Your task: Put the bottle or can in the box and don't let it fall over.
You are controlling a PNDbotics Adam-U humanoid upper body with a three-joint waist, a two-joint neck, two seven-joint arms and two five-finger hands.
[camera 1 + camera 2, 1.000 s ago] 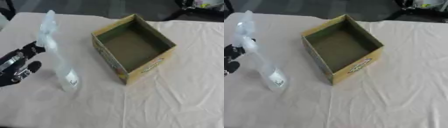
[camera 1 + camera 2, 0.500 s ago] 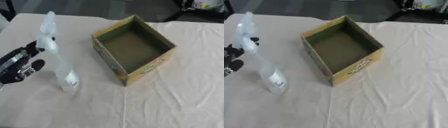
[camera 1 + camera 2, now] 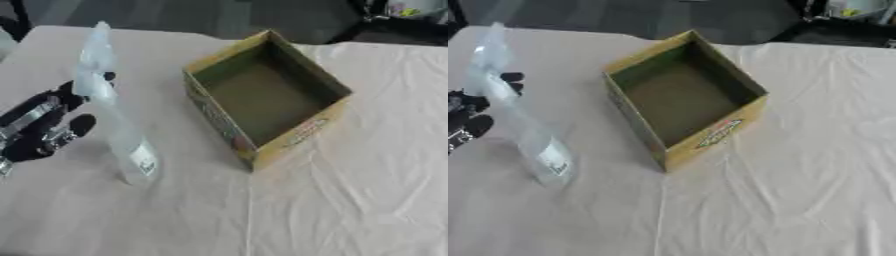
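The robot's left hand [image 3: 48, 127] comes in from the left edge of the table, black with silver parts, its fingers stretched toward the bottle and holding nothing; whether the fingertips near the neck touch it cannot be told. Just to the right of that hand stands the bottle [image 3: 118, 120], a tall clear plastic spray bottle, upright on the cloth, with a pale sprayer head at the top, a narrow neck and a wider base that carries a small white label with dark marks. It stands outside the box, near its left wall but apart from it. The box [image 3: 273, 145] is an open cardboard carton, yellow outside with a coloured print on its near right face and a dull greenish-brown inside. All rests on a table covered with a wrinkled cream cloth [image 3: 350, 210].
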